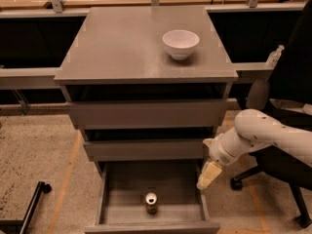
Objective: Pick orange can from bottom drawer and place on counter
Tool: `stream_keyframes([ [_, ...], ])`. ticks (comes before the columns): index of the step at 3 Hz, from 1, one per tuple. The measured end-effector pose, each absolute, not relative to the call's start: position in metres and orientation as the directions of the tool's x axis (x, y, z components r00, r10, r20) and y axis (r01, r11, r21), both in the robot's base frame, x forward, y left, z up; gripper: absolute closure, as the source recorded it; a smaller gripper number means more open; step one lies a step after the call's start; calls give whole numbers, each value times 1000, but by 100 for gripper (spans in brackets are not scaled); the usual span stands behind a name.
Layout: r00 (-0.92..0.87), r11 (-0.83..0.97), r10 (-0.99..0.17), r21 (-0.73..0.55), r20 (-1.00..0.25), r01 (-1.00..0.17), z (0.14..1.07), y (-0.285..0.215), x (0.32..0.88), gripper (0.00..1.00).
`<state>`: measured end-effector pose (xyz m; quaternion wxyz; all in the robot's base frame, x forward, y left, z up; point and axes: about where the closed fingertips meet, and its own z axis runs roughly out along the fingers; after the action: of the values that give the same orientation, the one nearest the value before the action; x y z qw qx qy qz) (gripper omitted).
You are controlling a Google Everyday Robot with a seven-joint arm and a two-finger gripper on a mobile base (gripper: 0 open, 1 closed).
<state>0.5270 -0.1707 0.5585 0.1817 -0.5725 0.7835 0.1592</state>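
Grey desk (pixel 126 48) above three drawers, the bottom drawer (pixel 131 184) pulled open. A white bowl (pixel 181 43) sits on the desk. The end effector (pixel 207 175) hangs at the drawer's right wall; it is spread fully open. The dull orange can (pixel 151 203), silver-topped, stands upright near the drawer's front.

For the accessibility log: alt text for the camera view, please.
An orange can stands near the front of the open bottom drawer; the gripper hangs by the drawer's right wall, apart from the can. A white bowl sits on the counter above.
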Motion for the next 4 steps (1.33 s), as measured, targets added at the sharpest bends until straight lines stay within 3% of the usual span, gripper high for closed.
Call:
stream_keyframes([
  [4, -278, 283, -846, 58, -455, -957, 466, -148, 556, 0],
])
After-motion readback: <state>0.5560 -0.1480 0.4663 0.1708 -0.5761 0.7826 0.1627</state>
